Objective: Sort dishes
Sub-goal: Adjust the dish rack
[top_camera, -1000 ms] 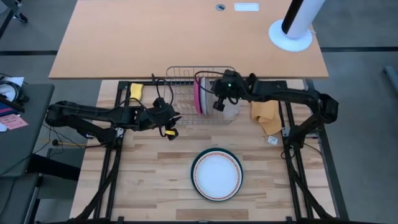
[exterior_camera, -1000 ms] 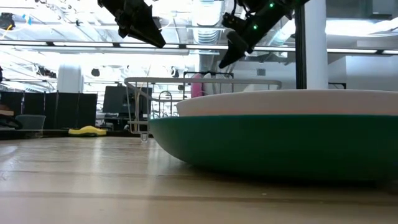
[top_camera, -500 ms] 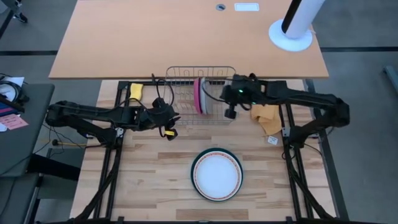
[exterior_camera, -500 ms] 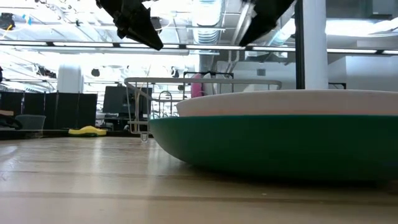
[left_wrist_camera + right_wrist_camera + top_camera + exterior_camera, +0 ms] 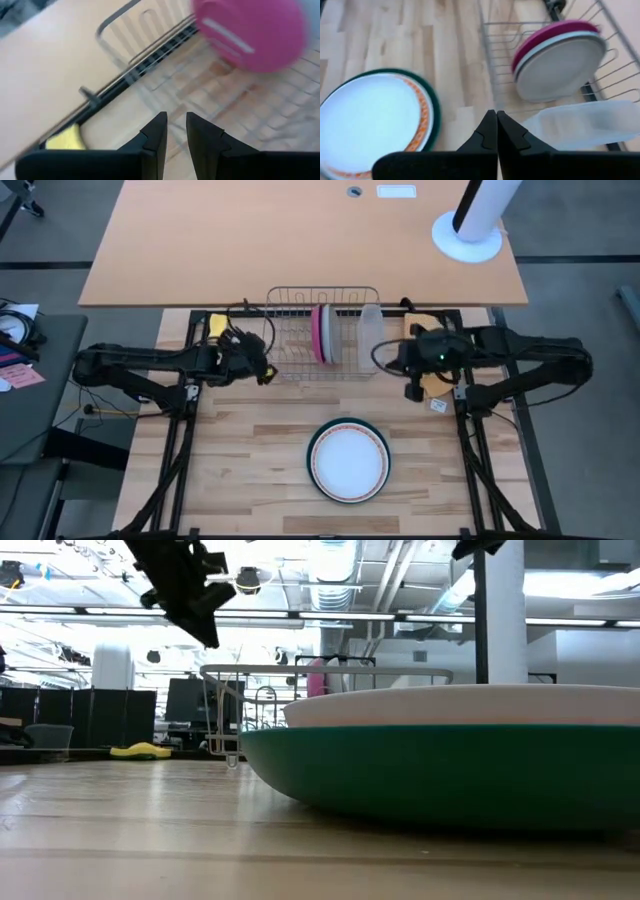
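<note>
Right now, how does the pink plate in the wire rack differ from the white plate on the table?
The pink plate stands on edge in the wire rack, next to a pale grey plate; the white plate lies flat on the table, on top of a stack that has a dark green plate at the bottom. The pink one is magenta, the other white with an orange patterned ring. Both are round but the pink one is smaller.

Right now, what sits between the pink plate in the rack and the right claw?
In the high view, a clear plastic tub stands in the rack between the pink plate and the right claw.
</note>
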